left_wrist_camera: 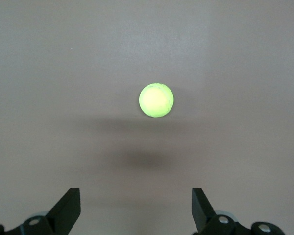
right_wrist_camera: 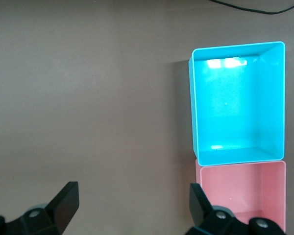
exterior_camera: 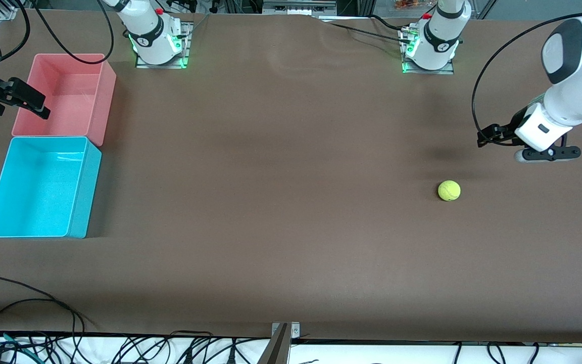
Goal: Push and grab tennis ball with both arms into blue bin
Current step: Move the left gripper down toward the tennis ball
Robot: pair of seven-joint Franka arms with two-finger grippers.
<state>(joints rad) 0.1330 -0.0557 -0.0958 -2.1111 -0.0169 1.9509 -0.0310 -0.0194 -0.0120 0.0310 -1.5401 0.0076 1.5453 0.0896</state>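
While both arms are hanging above the brown tabletop (exterior_camera: 281, 202), nothing is being touched yet.

Tennis ball (exterior_camera: 449, 190): lying alone on bare tabletop toward the left arm's end, well apart from both bins; the left wrist view is showing it between the lines of the two fingers, still out ahead of them.

Left hand (exterior_camera: 548, 153): hovering over the tabletop near the ball, fingers spread wide and holding nothing.

Right hand (exterior_camera: 15, 98): hanging over the rim of the pink bin (exterior_camera: 66, 93) at the right arm's end, fingers spread wide in its wrist view and holding nothing.

Blue bin (exterior_camera: 81, 189): sitting empty, touching the pink bin and nearer to the front camera than it.

Handling: the ball is looking light, fuzzy and springy, so it is likely rolling off at the slightest nudge; the felt should be giving the fingers good friction. Best hold is probably across its widest middle, fingers coming down on either side.

Edges: the bin walls are looking thin and upright, so a rolled ball would be stopping against them; it likely needs lifting over the rim.

Open room: a wide stretch of bare tabletop is lying between ball and bins, with no obstacles; cables are trailing along the edge nearest the front camera and looping by both arms.
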